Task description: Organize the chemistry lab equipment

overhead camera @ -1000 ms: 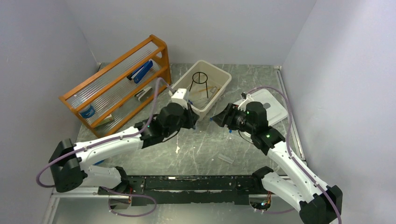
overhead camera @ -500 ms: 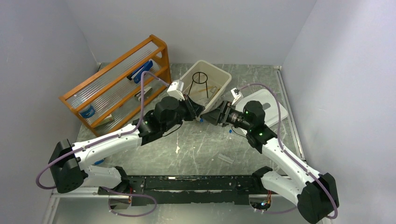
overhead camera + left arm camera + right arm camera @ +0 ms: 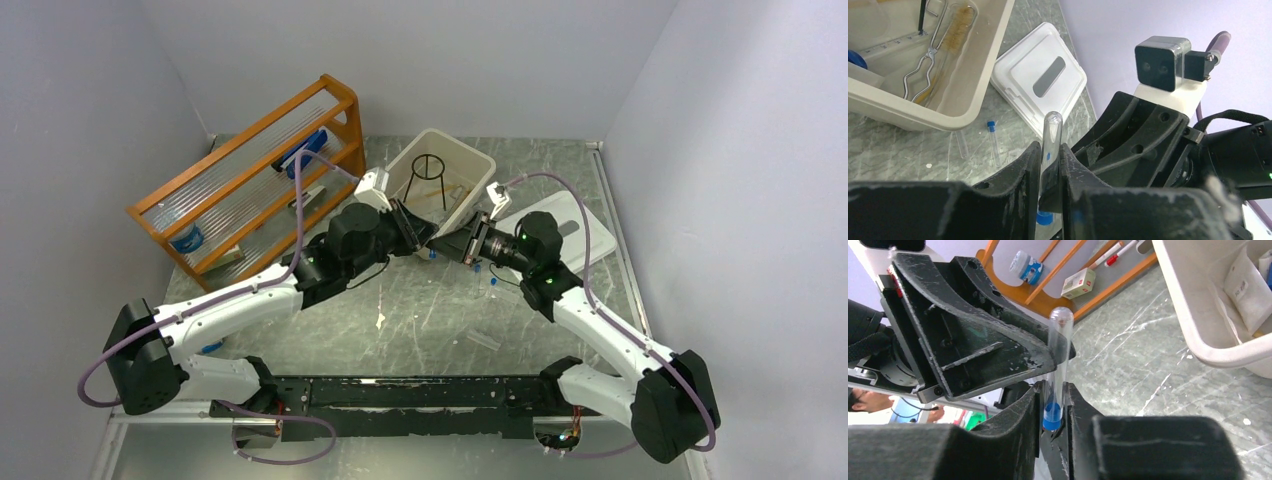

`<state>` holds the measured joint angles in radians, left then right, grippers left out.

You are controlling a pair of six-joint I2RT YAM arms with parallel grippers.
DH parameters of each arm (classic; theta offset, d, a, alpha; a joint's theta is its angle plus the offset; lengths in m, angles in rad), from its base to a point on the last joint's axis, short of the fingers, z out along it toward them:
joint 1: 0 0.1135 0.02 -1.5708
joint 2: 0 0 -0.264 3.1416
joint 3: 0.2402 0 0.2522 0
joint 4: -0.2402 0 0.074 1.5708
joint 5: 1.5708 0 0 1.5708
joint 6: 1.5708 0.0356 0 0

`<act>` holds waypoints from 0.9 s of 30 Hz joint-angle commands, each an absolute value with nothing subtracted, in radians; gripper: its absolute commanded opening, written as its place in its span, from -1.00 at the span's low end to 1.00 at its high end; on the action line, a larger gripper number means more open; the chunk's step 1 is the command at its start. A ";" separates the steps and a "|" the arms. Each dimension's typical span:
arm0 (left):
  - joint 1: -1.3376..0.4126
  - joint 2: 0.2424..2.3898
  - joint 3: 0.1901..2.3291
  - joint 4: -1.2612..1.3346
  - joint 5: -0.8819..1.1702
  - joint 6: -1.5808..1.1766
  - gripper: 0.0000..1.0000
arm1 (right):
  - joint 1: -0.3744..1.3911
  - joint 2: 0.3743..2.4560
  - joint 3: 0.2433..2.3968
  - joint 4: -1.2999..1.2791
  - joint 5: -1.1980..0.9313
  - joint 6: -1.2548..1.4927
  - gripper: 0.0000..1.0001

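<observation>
A clear blue-capped vial point(image 3: 1052, 130) lies nearly level in mid-air, cap toward the bases, between the two arms in front of the tub. My left gripper point(image 3: 1050, 150) is shut on its middle. Facing it, my right gripper point(image 3: 1053, 390) is shut on the same vial point(image 3: 1060, 340) at the blue cap. From above, the left gripper point(image 3: 430, 236) and right gripper point(image 3: 447, 243) meet tip to tip. In the beige tub point(image 3: 481, 164) stand the black tripod point(image 3: 430, 170), metal tongs point(image 3: 923, 75), a bristle brush point(image 3: 955, 35) and a white packet point(image 3: 1245, 290).
Two more vials point(image 3: 993, 142) lie on the table under the grippers, beside the white lid point(image 3: 570, 228). Another clear tube point(image 3: 484, 340) lies nearer the bases. The orange rack point(image 3: 250, 180) with boxes and a bottle stands at the back left.
My right gripper has swung left to meet the left one and its jaws have closed on the vial. The left arm lifted the vial toward the centre and now holds still.
</observation>
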<state>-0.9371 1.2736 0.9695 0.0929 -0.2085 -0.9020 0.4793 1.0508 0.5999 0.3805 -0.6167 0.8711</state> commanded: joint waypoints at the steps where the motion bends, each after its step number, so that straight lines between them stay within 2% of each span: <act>1: -0.919 1.248 0.967 0.124 -0.170 -0.916 -0.51 | 0.485 1.064 0.617 0.388 -0.654 0.815 -0.60; 3: -0.908 1.241 0.965 0.114 -0.147 -0.916 -0.33 | 0.483 1.066 0.628 0.370 -0.661 0.779 -0.64; 6: -0.862 1.224 0.968 0.087 -0.056 -0.900 0.10 | 0.483 1.065 0.665 0.279 -0.676 0.672 -0.66; 12: -0.720 1.232 1.063 -0.128 0.255 -0.793 0.46 | 0.485 1.101 0.788 0.036 -0.747 0.374 -0.63; 17: -0.609 1.271 1.125 -0.203 0.533 -0.759 0.53 | 0.510 1.146 0.886 -0.147 -0.743 0.185 -0.62; 22: -0.588 1.333 1.158 -0.197 0.735 -0.745 0.53 | 0.548 1.197 0.975 -0.282 -0.724 0.041 -0.62; 27: -0.587 1.389 1.146 -0.254 0.820 -0.700 0.19 | 0.597 1.252 1.038 -0.365 -0.667 -0.041 -0.62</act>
<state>-0.5903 1.3567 1.1324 -0.1764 0.6670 -0.7578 0.5697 1.2224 0.9928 -0.2550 -0.7040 0.0811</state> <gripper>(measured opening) 0.640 0.196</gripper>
